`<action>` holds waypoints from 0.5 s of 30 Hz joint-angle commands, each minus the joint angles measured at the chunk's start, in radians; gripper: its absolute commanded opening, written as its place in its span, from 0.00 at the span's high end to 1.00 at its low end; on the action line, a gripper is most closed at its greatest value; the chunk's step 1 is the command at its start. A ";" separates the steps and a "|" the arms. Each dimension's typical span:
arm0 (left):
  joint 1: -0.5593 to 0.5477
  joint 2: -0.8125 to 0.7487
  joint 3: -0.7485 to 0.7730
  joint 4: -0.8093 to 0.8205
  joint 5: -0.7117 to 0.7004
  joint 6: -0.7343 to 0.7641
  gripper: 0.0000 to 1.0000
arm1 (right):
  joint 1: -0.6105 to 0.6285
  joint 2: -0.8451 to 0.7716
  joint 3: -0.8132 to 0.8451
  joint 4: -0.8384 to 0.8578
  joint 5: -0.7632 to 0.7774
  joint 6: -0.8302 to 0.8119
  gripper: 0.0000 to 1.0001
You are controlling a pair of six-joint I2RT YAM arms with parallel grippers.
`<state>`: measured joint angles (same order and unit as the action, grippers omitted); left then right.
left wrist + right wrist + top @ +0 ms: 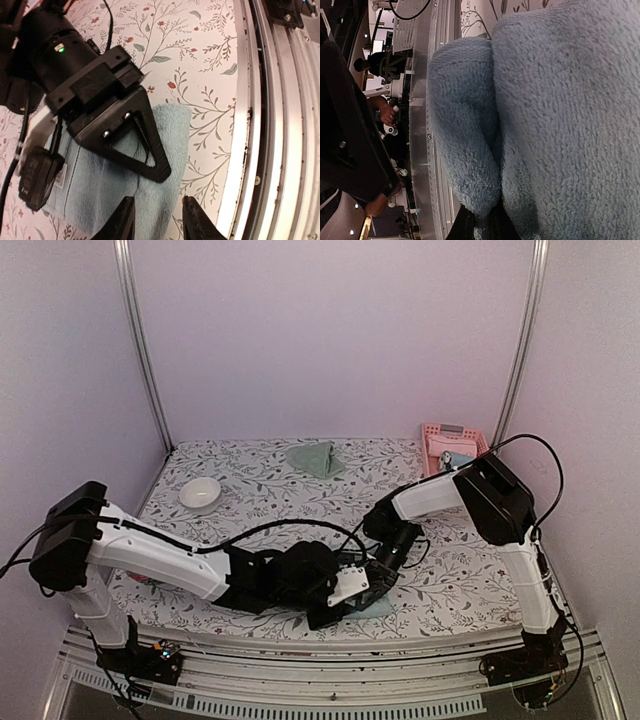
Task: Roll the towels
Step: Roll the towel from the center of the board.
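the light blue towel point(100, 190) lies at the near edge of the floral-print table point(200, 50), just beside the metal rail point(280, 125), and both arms are bent down over it. the right gripper point(482, 227) is clenched on the towel: from its own camera a thick fold of blue terry runs down into the pinch between the dark fingers, with a second rounded fold lying alongside it. the left gripper point(157, 220) is released, its two fingers standing apart just over the towel's near corner with nothing caught between them. from that wrist view the right gripper's black triangular finger lies across the top of the towel. the sage-green towel point(316, 458) sits crumpled at the far side of the table, well apart from both arms. a white bowl point(200, 492) stands far left, and a pink basket point(452, 445) sits at the far right corner.
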<state>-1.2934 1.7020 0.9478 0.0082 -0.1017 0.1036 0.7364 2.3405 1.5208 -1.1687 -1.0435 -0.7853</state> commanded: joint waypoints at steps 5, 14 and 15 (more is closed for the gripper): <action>-0.055 0.183 0.123 -0.141 -0.166 0.200 0.65 | 0.014 0.101 -0.009 -0.002 0.148 0.004 0.97; -0.062 0.220 0.105 -0.151 -0.234 0.190 0.70 | 0.013 0.096 -0.016 0.006 0.141 0.006 0.96; -0.063 0.228 0.103 -0.145 -0.260 0.186 0.69 | 0.012 0.095 -0.016 0.006 0.139 0.006 0.96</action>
<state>-1.3441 1.8874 1.0538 -0.0826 -0.2687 0.2882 0.7364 2.3631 1.5387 -1.2095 -1.0607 -0.7803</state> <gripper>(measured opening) 0.302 0.071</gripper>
